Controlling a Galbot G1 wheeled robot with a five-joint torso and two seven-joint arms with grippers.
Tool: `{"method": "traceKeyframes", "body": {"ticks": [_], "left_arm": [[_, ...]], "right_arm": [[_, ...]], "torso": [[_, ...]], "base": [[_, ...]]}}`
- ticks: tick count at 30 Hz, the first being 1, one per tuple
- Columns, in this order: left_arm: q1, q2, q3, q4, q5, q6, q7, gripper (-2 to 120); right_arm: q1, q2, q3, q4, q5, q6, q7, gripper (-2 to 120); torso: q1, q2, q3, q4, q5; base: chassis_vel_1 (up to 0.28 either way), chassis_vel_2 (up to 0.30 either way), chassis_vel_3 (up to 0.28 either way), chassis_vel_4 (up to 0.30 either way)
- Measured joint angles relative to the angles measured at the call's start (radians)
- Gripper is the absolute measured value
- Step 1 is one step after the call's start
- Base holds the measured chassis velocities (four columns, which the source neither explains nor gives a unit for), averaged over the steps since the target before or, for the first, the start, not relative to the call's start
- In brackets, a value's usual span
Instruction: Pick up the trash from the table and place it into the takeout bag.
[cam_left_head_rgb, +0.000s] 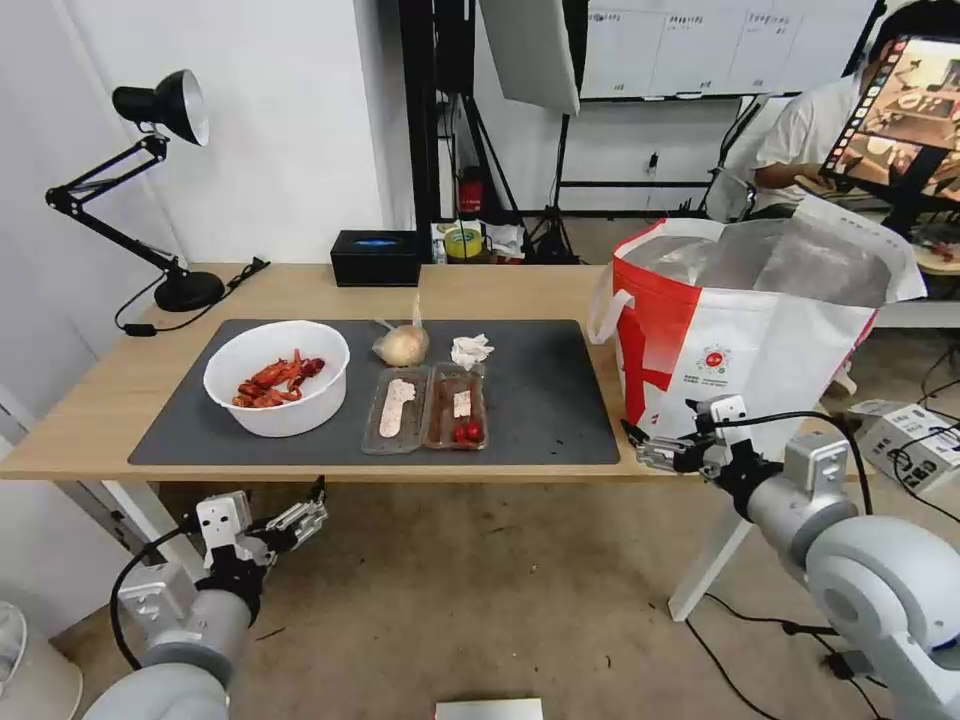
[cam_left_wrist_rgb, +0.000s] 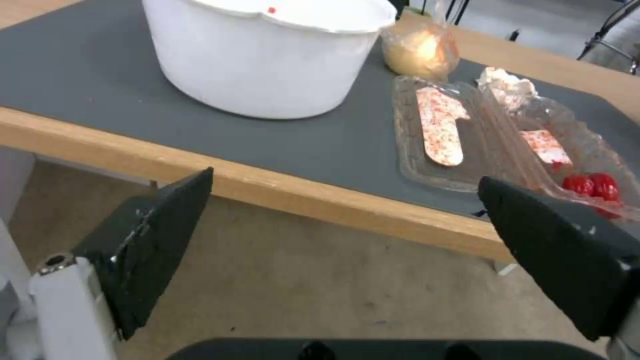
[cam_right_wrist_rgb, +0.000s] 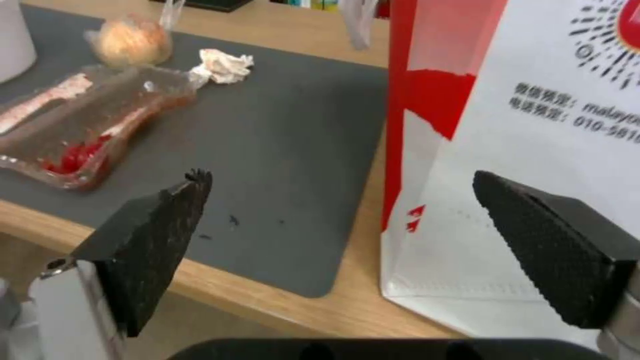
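Trash sits on your surface's grey mat (cam_left_head_rgb: 540, 400): crayfish bowl (cam_left_head_rgb: 277, 377), clear tray (cam_left_head_rgb: 427, 408), tissue (cam_left_head_rgb: 470, 350), knotted bag (cam_left_head_rgb: 401, 345). Your left hand (cam_left_head_rgb: 306, 516) and right hand (cam_left_head_rgb: 645, 450) hang spread beside the front edge, takeout bag (cam_left_head_rgb: 760, 330) at right.

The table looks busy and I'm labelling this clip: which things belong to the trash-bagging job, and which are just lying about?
Job: bowl of crayfish shells, plastic tray, tissue, knotted bag, takeout bag, all on the table; left gripper and right gripper, both open.

Lying about: desk lamp, black box.
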Motion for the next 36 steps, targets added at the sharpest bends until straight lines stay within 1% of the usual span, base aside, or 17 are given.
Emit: {"method": "traceKeyframes", "body": {"ticks": [6, 7, 8, 10, 11, 12, 15, 16, 17, 19, 20, 22, 23, 25, 27, 30, 36], "left_arm": [[-0.001, -0.003, 0.006, -0.001, -0.018, -0.018, -0.004, 100], [-0.007, -0.005, 0.015, -0.002, -0.048, -0.021, -0.02, 100], [-0.007, -0.005, 0.015, -0.002, -0.048, -0.021, -0.02, 100], [-0.02, -0.007, 0.038, -0.002, -0.113, -0.036, -0.058, 100], [-0.032, -0.008, 0.057, 0.001, -0.151, -0.061, -0.088, 100], [-0.032, -0.008, 0.057, 0.001, -0.151, -0.061, -0.088, 100], [-0.076, -0.012, 0.115, 0.004, -0.308, -0.125, -0.181, 100], [-0.076, -0.012, 0.115, 0.004, -0.308, -0.125, -0.181, 100], [-0.094, -0.015, 0.145, 0.002, -0.381, -0.165, -0.226, 100], [-0.112, -0.027, 0.189, -0.001, -0.466, -0.218, -0.276, 100], [-0.112, -0.027, 0.189, -0.001, -0.466, -0.218, -0.276, 100], [-0.131, -0.044, 0.226, -0.015, -0.576, -0.275, -0.325, 100], [-0.131, -0.044, 0.226, -0.015, -0.576, -0.275, -0.325, 100], [-0.154, -0.059, 0.249, -0.02, -0.65, -0.308, -0.345, 100], [-0.165, -0.064, 0.263, -0.018, -0.66, -0.318, -0.346, 100], [-0.189, -0.081, 0.303, 0.005, -0.652, -0.325, -0.354, 100], [-0.236, -0.094, 0.34, 0.039, -0.649, -0.334, -0.356, 100]], "right_arm": [[-0.011, 0.039, -0.018, -0.006, -0.002, 0.035, -0.007, 100], [-0.012, 0.053, -0.026, -0.009, -0.003, 0.049, -0.007, 100], [-0.012, 0.053, -0.026, -0.009, -0.003, 0.049, -0.007, 100], [-0.012, 0.07, -0.038, -0.015, -0.003, 0.076, -0.007, 100], [-0.013, 0.077, -0.043, -0.017, -0.003, 0.086, -0.007, 100], [-0.013, 0.077, -0.043, -0.017, -0.003, 0.086, -0.007, 100], [-0.02, 0.099, -0.065, -0.021, -0.008, 0.12, -0.007, 100], [-0.02, 0.099, -0.065, -0.021, -0.008, 0.12, -0.007, 100], [-0.023, 0.108, -0.074, -0.022, -0.013, 0.126, -0.007, 100], [-0.022, 0.115, -0.09, -0.024, -0.021, 0.135, -0.007, 100], [-0.022, 0.115, -0.09, -0.024, -0.021, 0.135, -0.007, 100], [-0.022, 0.119, -0.103, -0.026, -0.026, 0.147, -0.006, 100], [-0.022, 0.119, -0.103, -0.026, -0.026, 0.147, -0.006, 100], [-0.034, 0.127, -0.105, -0.023, -0.033, 0.154, -0.006, 100], [-0.038, 0.13, -0.104, -0.021, -0.035, 0.155, -0.006, 100], [-0.048, 0.132, -0.103, -0.015, -0.039, 0.16, -0.006, 100], [-0.069, 0.129, -0.094, -0.011, -0.047, 0.17, -0.007, 100]], "torso": [[0.0, 0.0, 0.0, 0.0, 0.0001], [0.0, 0.0, 0.0, 0.0, 0.0], [0.0, 0.0, 0.0, 0.0, 0.0], [0.0, 0.0, 0.0, 0.0002, 0.0], [0.0, 0.0, 0.0, 0.0002, 0.0], [0.0, 0.0, 0.0, 0.0002, 0.0], [0.0, 0.0, 0.0, 0.0001, -0.0001], [0.0, 0.0, 0.0, 0.0001, -0.0001], [0.0, 0.0, 0.0, 0.0, 0.0], [0.0, 0.0, 0.0, 0.0, -0.0001], [0.0, 0.0, 0.0, 0.0, -0.0001], [0.0, 0.0, 0.0, 0.0003, 0.0001], [0.0, 0.0, 0.0, 0.0003, 0.0001], [0.0, 0.0, 0.0, 0.0001, 0.0001], [0.0, 0.0, 0.0, 0.0, 0.0001], [0.0, 0.0, 0.0, 0.0002, 0.0], [0.0, 0.0, 0.0, 0.0, 0.0001]], "base": [[0.0, 0.0, 0.0, 0.0], [0.0, 0.0, 0.0, 0.0], [0.0, 0.0, 0.0, 0.0], [0.0, 0.0, 0.0, 0.0], [0.0, 0.0, 0.0, 0.0], [0.0, 0.0, 0.0, 0.0], [0.0, 0.0, 0.0, 0.0], [0.0, 0.0, 0.0, 0.0], [0.0, 0.0, 0.0, 0.0], [0.0, 0.0, 0.0, 0.0], [0.0, 0.0, 0.0, 0.0], [0.0, 0.0, 0.0, 0.0], [0.0, 0.0, 0.0, 0.0], [0.0, 0.0, 0.0, 0.0], [0.0, 0.0, 0.0, 0.0], [0.0, 0.0, 0.0, 0.0], [0.0, 0.0, 0.0, 0.0]]}}
